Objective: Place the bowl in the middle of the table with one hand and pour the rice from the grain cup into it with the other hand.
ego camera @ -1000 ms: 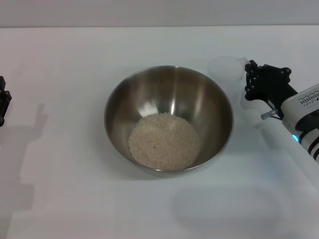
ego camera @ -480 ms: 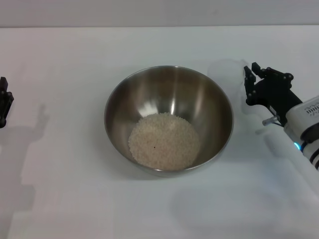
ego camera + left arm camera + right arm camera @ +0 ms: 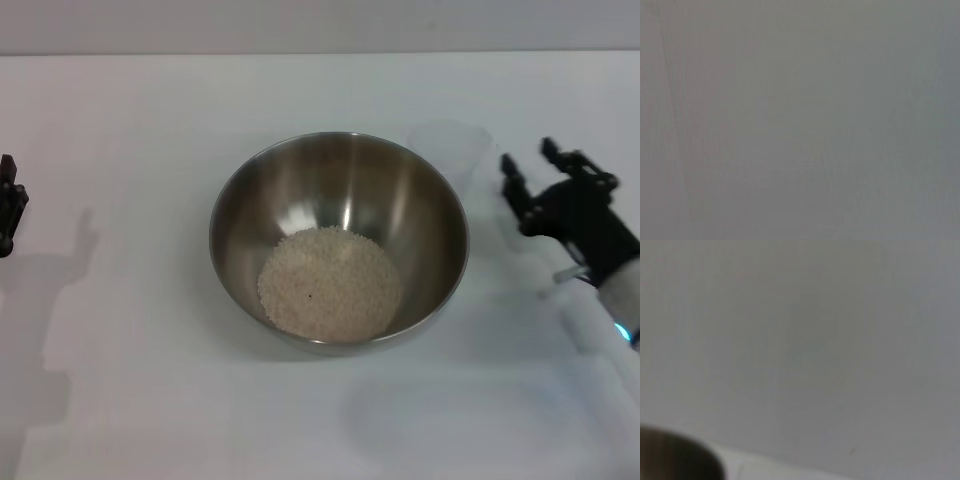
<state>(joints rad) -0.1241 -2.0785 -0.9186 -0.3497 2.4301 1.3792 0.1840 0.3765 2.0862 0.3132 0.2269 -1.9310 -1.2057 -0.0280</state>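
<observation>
The steel bowl (image 3: 338,240) stands in the middle of the white table (image 3: 150,380), with a heap of rice (image 3: 328,284) in its bottom. The clear grain cup (image 3: 449,148) stands upright and empty on the table, just behind the bowl's right side. My right gripper (image 3: 530,165) is open and empty, a short way to the right of the cup and apart from it. My left gripper (image 3: 8,205) is parked at the far left edge. The right wrist view shows bare table and a dark piece of the bowl's rim (image 3: 675,460).
The table's far edge (image 3: 320,53) runs across the top of the head view. The left wrist view shows only plain grey surface.
My right gripper has opened, let go of the grain cup, and drawn back to the right. The cup stays standing beside the bowl. The left arm has not moved.
</observation>
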